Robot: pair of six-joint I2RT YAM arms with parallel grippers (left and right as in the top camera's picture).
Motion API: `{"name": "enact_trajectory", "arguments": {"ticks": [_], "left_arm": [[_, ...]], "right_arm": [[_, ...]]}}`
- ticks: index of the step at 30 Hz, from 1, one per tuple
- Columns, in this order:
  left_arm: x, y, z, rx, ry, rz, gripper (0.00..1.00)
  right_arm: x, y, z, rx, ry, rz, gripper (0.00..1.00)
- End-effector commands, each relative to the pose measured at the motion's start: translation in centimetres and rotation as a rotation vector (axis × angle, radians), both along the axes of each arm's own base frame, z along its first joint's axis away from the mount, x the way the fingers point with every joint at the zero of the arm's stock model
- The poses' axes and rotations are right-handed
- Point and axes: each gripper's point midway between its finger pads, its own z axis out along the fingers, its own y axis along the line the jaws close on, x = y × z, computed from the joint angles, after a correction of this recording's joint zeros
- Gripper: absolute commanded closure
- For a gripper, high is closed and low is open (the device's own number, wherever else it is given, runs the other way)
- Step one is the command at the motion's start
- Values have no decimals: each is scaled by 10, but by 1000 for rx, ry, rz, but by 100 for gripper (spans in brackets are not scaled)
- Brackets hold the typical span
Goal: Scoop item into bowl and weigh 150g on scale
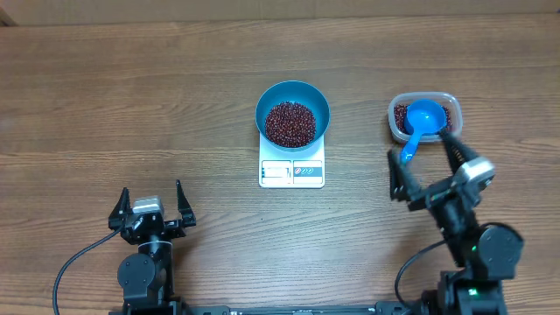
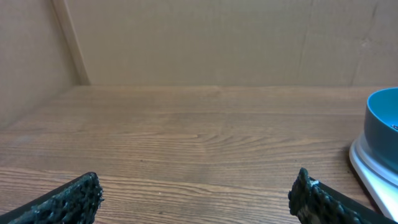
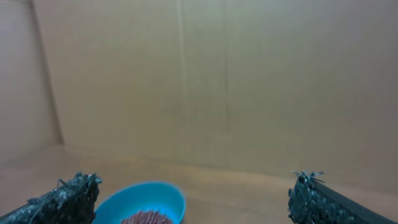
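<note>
Beans (image 1: 290, 123) — small, dark red-brown, loose — lie heaped in the teal bowl (image 1: 292, 92), which sits on the white scale (image 1: 291, 172) near the middle of the tabletop (image 1: 131, 87). More of them fill the clear plastic tub (image 1: 454, 105) to the right, where the blue scoop (image 1: 423, 118) rests with its cup on the beans and its handle slanting out over the tub's near rim. The right hand (image 1: 426, 164) hovers high above that handle with its jaws spread wide and nothing between them. The left hand (image 1: 150, 194) is well apart at the near left, equally wide open and empty. As a load the beans probably behave like coarse gravel: hard, dry and smooth, each one light, ready to roll and scatter if tipped fast, and hopeless to pinch one by one — so the scoop is the way to move them. It looks like light, stiff plastic, and its handle is the sensible place to grip, around the middle, keeping the cup level. The bowl looks smooth-walled and somewhat weighty with its filling; any push on its rim would likely disturb the reading, so it seems best left untouched. The scale's display is too small to read from above.
</note>
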Motion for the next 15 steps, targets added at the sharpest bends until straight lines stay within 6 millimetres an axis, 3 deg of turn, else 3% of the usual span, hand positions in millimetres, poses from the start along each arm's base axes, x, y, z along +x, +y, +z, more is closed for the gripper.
{"name": "enact_trajectory", "arguments": {"ticks": [1,5,15], "left_arm": [[0,-2,1,22,-5,-11,1],[0,-2,1,22,-5,-10,0],[0,-2,1,22,-5,-11,1]], "right_arm": [[-10,6,-21,-1,-2,37,0],[-12,4,-31,2,9,21,0],[-12,-1,-33,7,16,-5,0]]}}
